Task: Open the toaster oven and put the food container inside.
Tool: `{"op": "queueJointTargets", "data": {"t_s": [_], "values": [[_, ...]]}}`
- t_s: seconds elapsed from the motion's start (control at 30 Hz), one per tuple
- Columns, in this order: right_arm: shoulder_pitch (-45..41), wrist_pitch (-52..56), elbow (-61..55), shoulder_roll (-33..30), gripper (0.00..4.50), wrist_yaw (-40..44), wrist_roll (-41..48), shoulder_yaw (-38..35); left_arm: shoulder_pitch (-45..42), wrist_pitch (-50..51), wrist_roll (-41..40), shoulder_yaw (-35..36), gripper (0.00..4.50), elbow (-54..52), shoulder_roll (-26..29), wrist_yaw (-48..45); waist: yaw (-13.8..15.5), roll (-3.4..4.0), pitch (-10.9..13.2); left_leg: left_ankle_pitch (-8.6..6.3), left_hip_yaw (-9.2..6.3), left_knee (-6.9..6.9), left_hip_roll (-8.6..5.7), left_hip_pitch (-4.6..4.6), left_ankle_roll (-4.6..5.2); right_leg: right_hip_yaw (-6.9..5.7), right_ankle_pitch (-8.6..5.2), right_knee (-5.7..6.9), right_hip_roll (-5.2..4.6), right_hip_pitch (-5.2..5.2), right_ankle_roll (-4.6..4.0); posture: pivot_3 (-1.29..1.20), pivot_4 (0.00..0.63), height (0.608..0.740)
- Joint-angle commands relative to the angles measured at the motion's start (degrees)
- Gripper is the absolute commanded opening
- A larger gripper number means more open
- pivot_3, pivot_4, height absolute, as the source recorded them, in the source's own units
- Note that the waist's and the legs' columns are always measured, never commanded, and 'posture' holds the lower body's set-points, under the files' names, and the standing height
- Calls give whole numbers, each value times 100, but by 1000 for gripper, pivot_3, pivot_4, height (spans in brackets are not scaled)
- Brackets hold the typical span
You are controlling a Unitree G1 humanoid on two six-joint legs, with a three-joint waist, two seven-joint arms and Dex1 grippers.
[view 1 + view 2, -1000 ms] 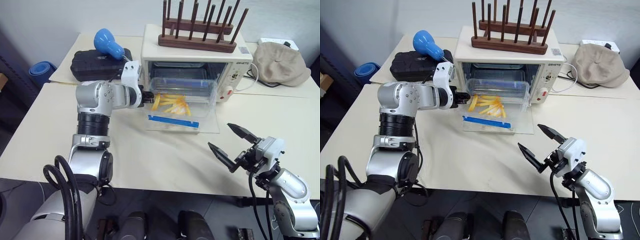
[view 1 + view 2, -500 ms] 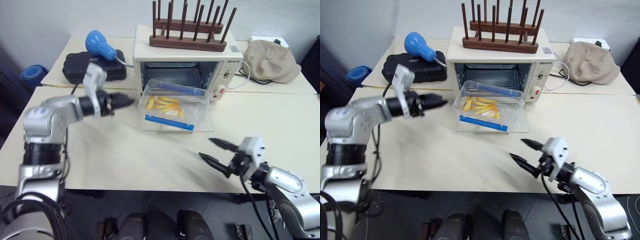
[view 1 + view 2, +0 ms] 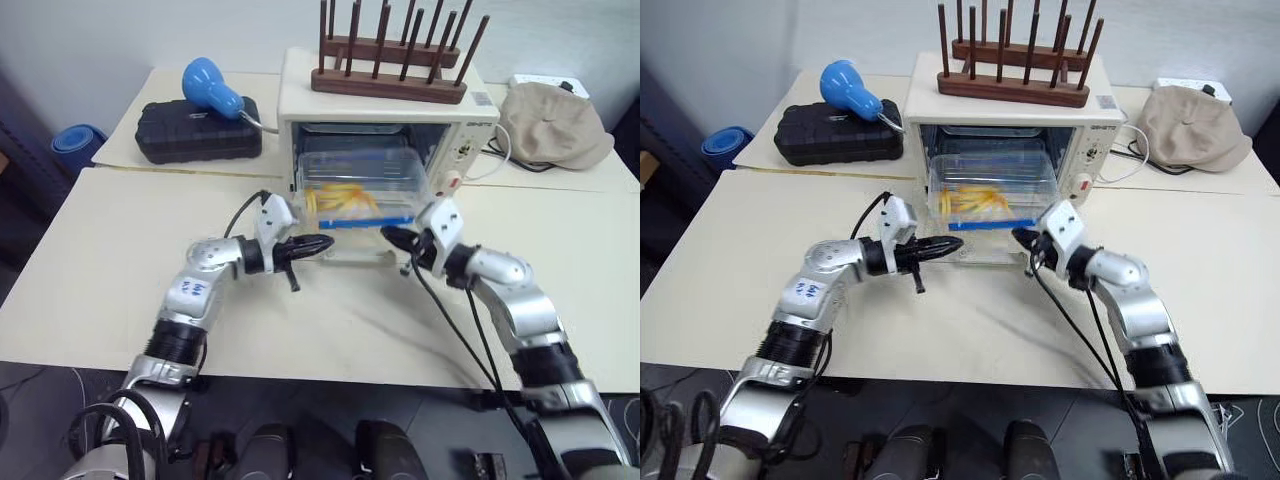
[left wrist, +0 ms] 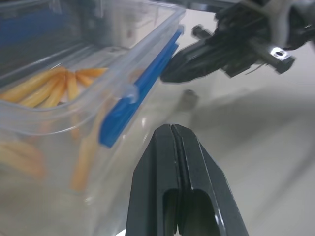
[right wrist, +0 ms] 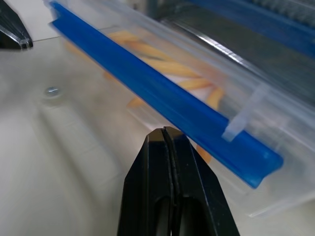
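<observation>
Food container [image 3: 362, 187] sits half inside the open toaster oven [image 3: 390, 120], resting on its lowered glass door. Left gripper [image 3: 318, 243] and right gripper [image 3: 392, 237], fingers pressed together and empty, flank the door's front edge.

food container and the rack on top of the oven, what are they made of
Food container: looks like clear glossy plastic, since the yellow sticks show through its walls; its clip is opaque blue plastic. Rack on the oven: probably wood, dark brown and matte, with round pegs.
</observation>
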Motion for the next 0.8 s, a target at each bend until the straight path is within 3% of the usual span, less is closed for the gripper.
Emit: {"op": "queueJointTargets", "data": {"t_s": [0.03,0.27,0.47,0.57,0.67,0.8], "values": [[-501,-252,543,296,25,-194,-158,-51,-425,-346,146,392,0,526,-375,909,-26,0,0,0,1,0,0,-1,0,0,0,-1,-1,0,0,0,150,740],[-1323,-801,1766,862,25,-700,-393,-251,-1288,-1135,259,752,0,1822,-879,1684,-33,0,0,1,-2,1,-3,-3,-1,-8,0,0,-6,-2,0,0,150,740],[-1370,-920,1843,888,25,-721,-372,-311,-1346,-1117,98,851,0,1876,-919,1290,-34,0,0,0,-16,1,-8,-10,-1,-29,0,0,-14,-1,1,0,150,740],[-892,-250,844,560,0,-377,-259,-270,-919,-554,-208,844,524,959,-535,637,-68,0,0,0,-20,-3,-6,-11,-1,-33,0,0,-13,-2,1,0,150,740],[-257,633,-492,-48,0,18,42,-475,-219,-46,-773,896,1372,-271,324,-581,-133,3,1,0,-27,-15,-5,-15,-1,-36,0,-2,-13,-8,0,0,150,740],[463,765,-681,-904,0,466,101,-803,570,113,-1281,1110,2553,-706,1614,-2255,-165,5,1,0,-30,-9,-5,-22,-2,-35,0,-4,-12,-11,0,0,150,740]]}}
